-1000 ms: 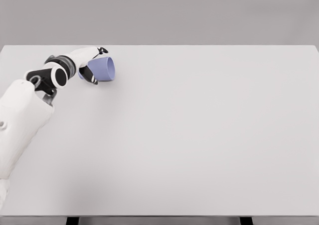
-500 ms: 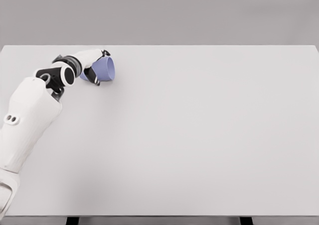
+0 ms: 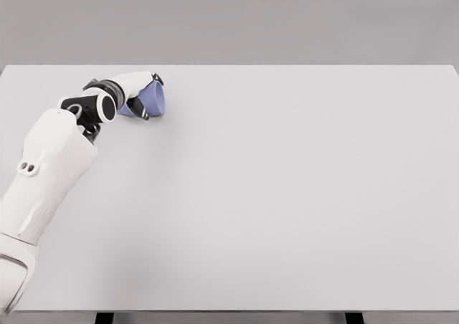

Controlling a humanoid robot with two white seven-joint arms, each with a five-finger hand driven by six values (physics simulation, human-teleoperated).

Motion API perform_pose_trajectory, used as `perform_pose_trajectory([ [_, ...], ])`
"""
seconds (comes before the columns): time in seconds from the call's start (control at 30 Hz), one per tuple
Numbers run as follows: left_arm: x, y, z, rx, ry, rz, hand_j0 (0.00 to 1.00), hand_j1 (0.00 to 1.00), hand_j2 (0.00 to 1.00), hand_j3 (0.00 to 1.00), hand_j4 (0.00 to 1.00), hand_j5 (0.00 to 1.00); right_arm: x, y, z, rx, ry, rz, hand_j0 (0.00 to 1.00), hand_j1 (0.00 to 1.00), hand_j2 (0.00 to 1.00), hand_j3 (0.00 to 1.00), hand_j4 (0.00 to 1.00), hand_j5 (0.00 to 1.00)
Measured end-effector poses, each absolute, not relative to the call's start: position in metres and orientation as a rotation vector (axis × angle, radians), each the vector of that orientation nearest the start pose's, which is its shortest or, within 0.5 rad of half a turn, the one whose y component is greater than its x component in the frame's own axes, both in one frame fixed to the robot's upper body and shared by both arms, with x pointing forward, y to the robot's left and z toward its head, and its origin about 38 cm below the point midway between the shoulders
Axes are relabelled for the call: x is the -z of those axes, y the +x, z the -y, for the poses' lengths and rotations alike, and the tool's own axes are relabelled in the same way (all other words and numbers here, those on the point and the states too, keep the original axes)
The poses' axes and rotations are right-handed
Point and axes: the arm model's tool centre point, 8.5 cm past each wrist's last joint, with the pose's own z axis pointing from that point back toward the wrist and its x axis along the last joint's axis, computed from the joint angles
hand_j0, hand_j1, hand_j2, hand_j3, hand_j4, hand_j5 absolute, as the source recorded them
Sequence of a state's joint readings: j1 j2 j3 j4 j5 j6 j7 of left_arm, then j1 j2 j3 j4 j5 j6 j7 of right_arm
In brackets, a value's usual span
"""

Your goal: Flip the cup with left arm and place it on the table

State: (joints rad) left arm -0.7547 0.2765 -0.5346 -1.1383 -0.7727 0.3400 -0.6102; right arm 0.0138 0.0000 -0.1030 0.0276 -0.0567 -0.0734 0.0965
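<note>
The cup (image 3: 153, 99) is gripped in the left hand (image 3: 140, 94), lying on its side on the desk (image 3: 287, 195), so righting and placing are not yet done.

The white left arm reaches from the lower left toward the tabletop's (image 3: 287, 195) far left corner, its hand (image 3: 138, 93) with fingers (image 3: 143, 110) curled around the cup (image 3: 154, 99).

A bare simulated test space: a plain white table (image 3: 287, 195) before a blank grey backdrop (image 3: 287, 19).
</note>
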Motion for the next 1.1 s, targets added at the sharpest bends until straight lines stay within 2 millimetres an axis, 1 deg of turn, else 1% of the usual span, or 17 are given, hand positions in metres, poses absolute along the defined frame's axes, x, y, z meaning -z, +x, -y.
perform_pose_trajectory([
  [0.1,-0.163,0.536,-0.219,1.345,0.638,0.928,0.54,0.54,0.54,0.54,0.54,0.54,0.261,-0.01,0.264,0.156,0.003,0.046,1.0,1.0,1.0,1.0,1.0,1.0],
  [0.17,-0.163,0.536,-0.219,1.343,0.636,0.931,0.48,0.48,0.48,0.48,0.48,0.48,0.261,-0.01,0.264,0.156,0.003,0.046,1.0,1.0,1.0,1.0,1.0,1.0],
  [0.2,-0.164,0.536,-0.219,1.34,0.635,0.935,0.47,0.47,0.47,0.47,0.47,0.47,0.261,-0.01,0.264,0.156,0.003,0.046,1.0,1.0,1.0,1.0,1.0,1.0],
  [0.27,-0.166,0.536,-0.219,1.335,0.632,0.942,0.38,0.38,0.38,0.38,0.38,0.38,0.261,-0.01,0.264,0.156,0.003,0.046,1.0,1.0,1.0,1.0,1.0,1.0],
  [0.37,-0.176,0.535,-0.214,1.33,0.622,0.98,0.34,0.34,0.34,0.34,0.34,0.34,0.261,-0.01,0.264,0.156,0.003,0.046,1.0,1.0,1.0,1.0,1.0,1.0],
  [0.47,-0.188,0.535,-0.213,1.31,0.575,1.036,0.34,0.34,0.34,0.34,0.34,0.34,0.261,-0.01,0.264,0.156,0.003,0.046,1.0,1.0,1.0,1.0,1.0,1.0],
  [0.6,-0.207,0.53,-0.228,1.283,0.503,1.12,0.34,0.34,0.34,0.34,0.34,0.34,0.261,-0.01,0.264,0.156,0.003,0.046,1.0,1.0,1.0,1.0,1.0,1.0],
  [0.7,-0.209,0.522,-0.24,1.312,0.424,1.205,0.34,0.34,0.34,0.34,0.34,0.34,0.261,-0.01,0.264,0.156,0.003,0.046,1.0,1.0,1.0,1.0,1.0,1.0],
  [0.8,-0.219,0.515,-0.248,1.36,0.355,1.329,0.34,0.34,0.34,0.34,0.34,0.34,0.261,-0.01,0.264,0.156,0.003,0.046,1.0,1.0,1.0,1.0,1.0,1.0],
  [0.83,-0.218,0.512,-0.251,1.37,0.33,1.362,0.34,0.34,0.34,0.34,0.34,0.34,0.261,-0.01,0.264,0.156,0.003,0.046,1.0,1.0,1.0,1.0,1.0,1.0],
  [0.87,-0.212,0.506,-0.255,1.374,0.301,1.385,0.34,0.34,0.34,0.34,0.34,0.34,0.261,-0.01,0.264,0.156,0.003,0.046,1.0,1.0,1.0,1.0,1.0,1.0],
  [1.0,-0.216,0.495,-0.267,1.401,0.244,1.531,0.35,0.35,0.35,0.35,0.35,0.35,0.261,-0.01,0.264,0.156,0.003,0.047,1.0,1.0,1.0,1.0,1.0,1.0],
  [1.1,-0.227,0.49,-0.273,1.41,0.205,1.645,0.34,0.34,0.34,0.34,0.34,0.34,0.261,-0.01,0.264,0.156,0.003,0.046,1.0,1.0,1.0,1.0,1.0,1.0],
])
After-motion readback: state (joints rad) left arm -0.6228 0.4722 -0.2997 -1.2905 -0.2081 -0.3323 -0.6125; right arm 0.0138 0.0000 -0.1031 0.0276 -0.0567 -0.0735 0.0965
